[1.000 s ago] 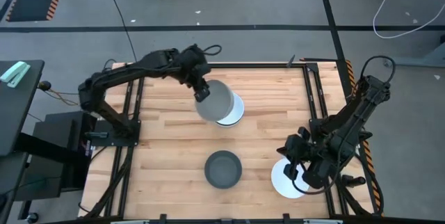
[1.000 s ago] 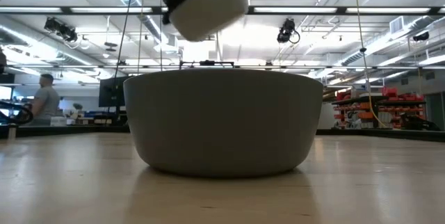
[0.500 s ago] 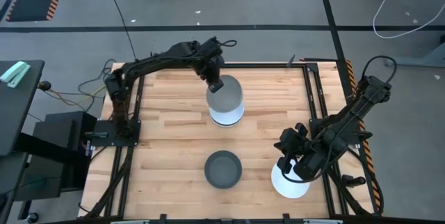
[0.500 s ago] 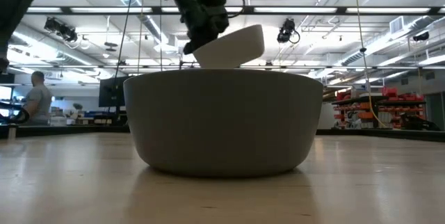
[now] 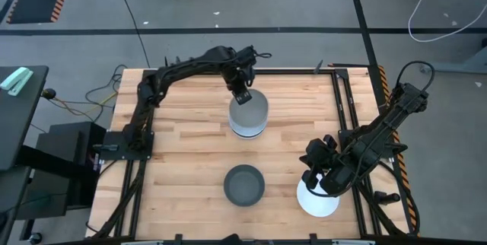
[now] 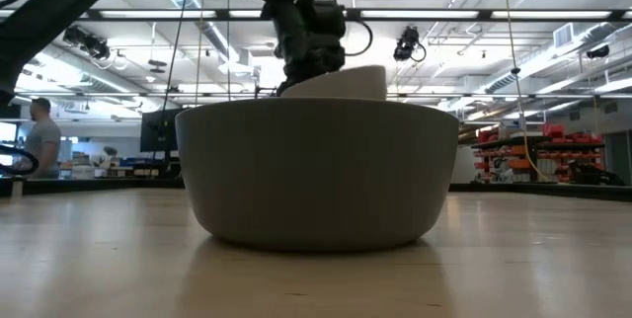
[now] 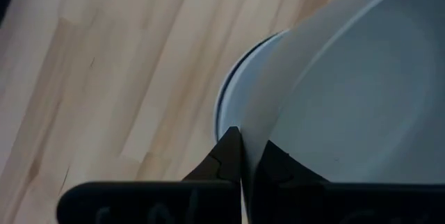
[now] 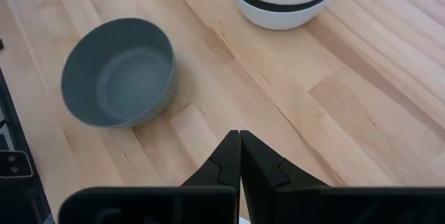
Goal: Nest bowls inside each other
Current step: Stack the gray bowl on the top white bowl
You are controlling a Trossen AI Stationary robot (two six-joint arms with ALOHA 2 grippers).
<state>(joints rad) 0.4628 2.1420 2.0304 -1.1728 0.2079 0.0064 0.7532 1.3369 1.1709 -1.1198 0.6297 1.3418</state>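
Note:
My left gripper is shut on a light grey bowl, which it holds just over a stack at the table's far middle. That stack shows a white bowl lowest and a black rim above it. The grey bowl also shows behind the foreground bowl in the low view. A dark grey bowl stands alone on its base at the near middle. My right gripper is shut and hovers over a white bowl at the near right. My left gripper pinches the light grey bowl's rim on the side toward the table's far edge, one finger outside the wall and one inside. The fingers come from above, pointing down. The bowl is held tilted above the stack's top bowl.
Dark rails frame the wooden table top on its left and right sides. Bare wood lies between the stack, the dark grey bowl and the white bowl. A person stands far back in the room.
My left gripper has carried the light grey bowl down and toward the table's right, over the stack. The bowl hung high and steeply tipped a second ago; now it is lower and less tipped, but still held over the stack. My right gripper has stayed over the white bowl.

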